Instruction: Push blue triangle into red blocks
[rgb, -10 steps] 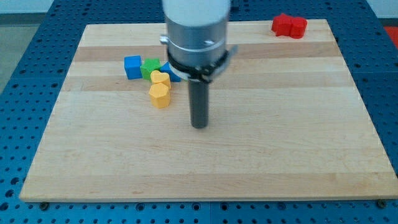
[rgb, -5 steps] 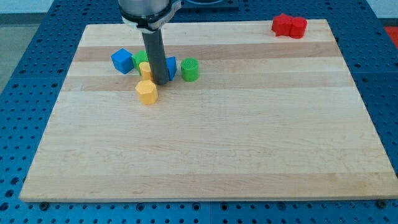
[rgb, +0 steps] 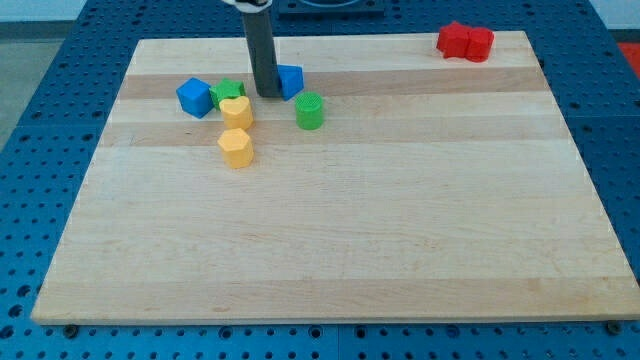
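My tip (rgb: 266, 94) rests on the board at the upper left, touching the left side of the blue triangle (rgb: 290, 81). Two red blocks (rgb: 465, 42) sit together at the view's top right corner of the board, far to the right of the blue triangle. The rod rises from the tip straight up and leaves the view at the top.
A blue cube (rgb: 194, 97), a green block (rgb: 229, 92) and a yellow heart (rgb: 237, 112) cluster left of my tip. A yellow hexagon block (rgb: 236, 148) lies below them. A green cylinder (rgb: 310, 111) stands below and right of the blue triangle. The wooden board (rgb: 330, 240) ends on all sides.
My tip moved toward the view's top and slightly right. The blue triangle slid up and right with it. The green cylinder and yellow heart shifted slightly.
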